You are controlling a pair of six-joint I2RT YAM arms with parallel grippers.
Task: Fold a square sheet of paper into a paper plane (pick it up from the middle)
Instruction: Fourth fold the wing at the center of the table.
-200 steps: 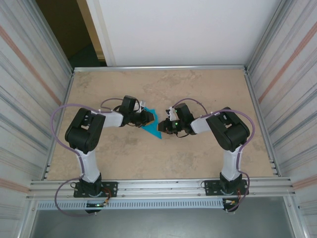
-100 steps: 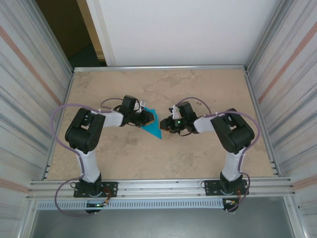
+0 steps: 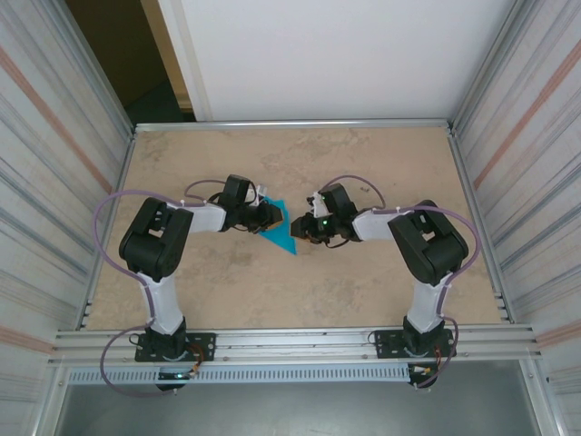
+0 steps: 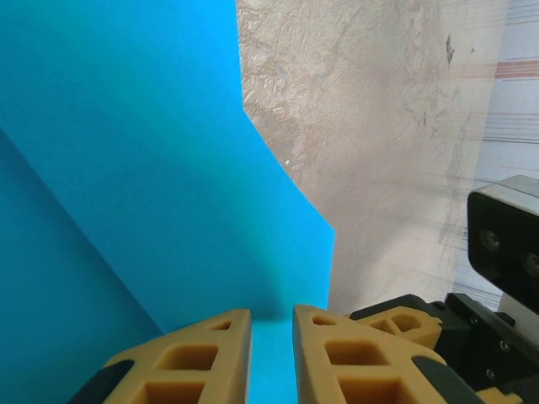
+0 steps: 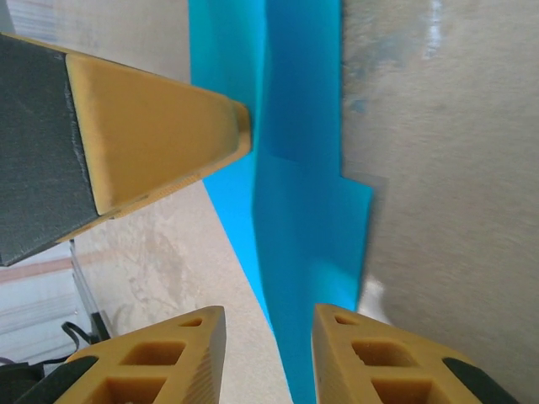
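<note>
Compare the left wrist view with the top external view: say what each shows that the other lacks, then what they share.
Left wrist: the teal paper close up, with a diagonal crease and a kinked right edge, and the left jaws nearly together with teal in the gap. Top external: the whole left arm and right arm, ribbed side walls, and the paper's pointed triangular outline. Shared: the paper on the tan table, with the left jaws and right jaws at it.

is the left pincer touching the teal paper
Touching: in the left wrist view the left pincer rests on the teal paper, which shows in the narrow gap between its fingers.
</note>
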